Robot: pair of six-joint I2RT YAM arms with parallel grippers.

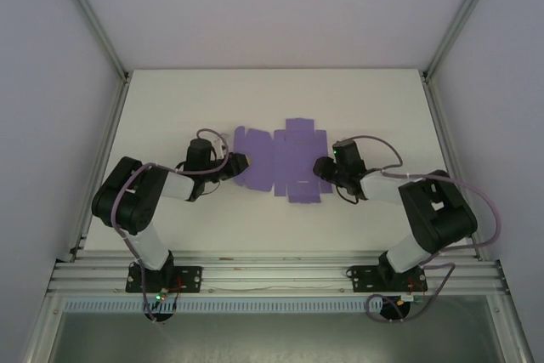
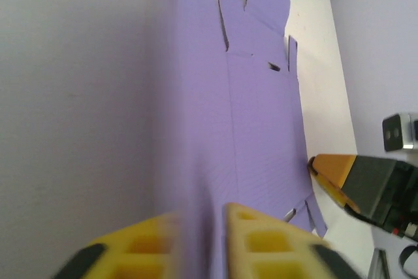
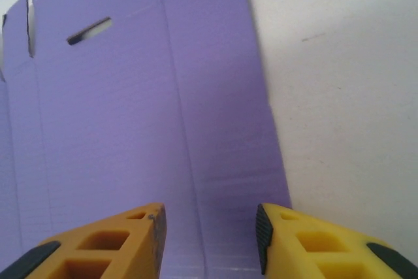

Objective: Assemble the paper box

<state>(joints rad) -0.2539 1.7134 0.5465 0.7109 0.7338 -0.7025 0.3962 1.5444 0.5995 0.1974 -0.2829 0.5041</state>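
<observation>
Tool by tool. The left tool (image 2: 199, 223) has its yellow fingers drawn to a narrow gap. The lavender card of the paper box (image 2: 261, 129) runs straight into that gap, so it reads as a pinch on the sheet's left edge. That near part is blurred, so I judge the hold rather than see the contact. The right tool (image 3: 209, 220) stands about half wide, its two fingers straddling the rightmost panel with only card showing between them. Whether the tips press on the sheet I cannot tell.

Outward from there, the paper box is an unfolded die-cut sheet lying in the middle of the white desk (image 1: 280, 99), between the two tools. Its flaps (image 1: 297, 125) stick out toward the far and near sides. Score lines split it into panels, and a small slot (image 3: 88, 31) is cut near the far end.

The placing makes sense as a fold set-up. One end seems to be pinched so it can be raised along a crease, while the other tool waits over the opposite end, likely to stop the thin card sliding. From above the sheet looks flat, so assembly seems barely begun.

No brand, label or writing can be read on the card, the tools or the desk.
</observation>
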